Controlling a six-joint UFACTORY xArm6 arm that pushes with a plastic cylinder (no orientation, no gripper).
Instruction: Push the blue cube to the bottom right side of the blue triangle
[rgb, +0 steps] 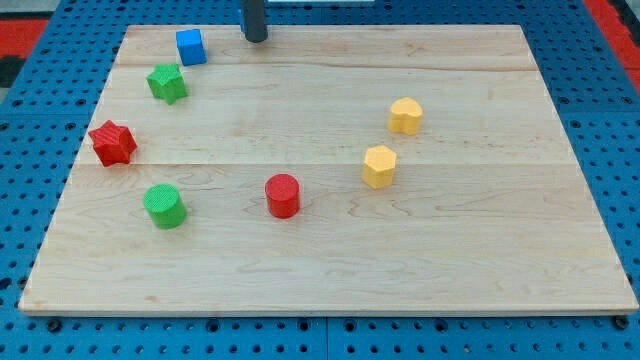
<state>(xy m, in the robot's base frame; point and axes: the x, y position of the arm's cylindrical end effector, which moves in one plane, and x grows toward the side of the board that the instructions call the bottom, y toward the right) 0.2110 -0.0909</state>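
The blue cube (191, 46) sits near the top left corner of the wooden board (330, 270). My tip (256, 38) is at the view's top edge, a short way to the right of the blue cube and apart from it. A blue triangle shows partly in this view, mostly hidden behind my gripper.
A green star-shaped block (168, 83) lies just below the blue cube. A red star-shaped block (112, 143) is at the left edge. A green cylinder (164, 206), a red cylinder (283, 195) and two yellow blocks (380, 166) (405, 116) lie further down and right.
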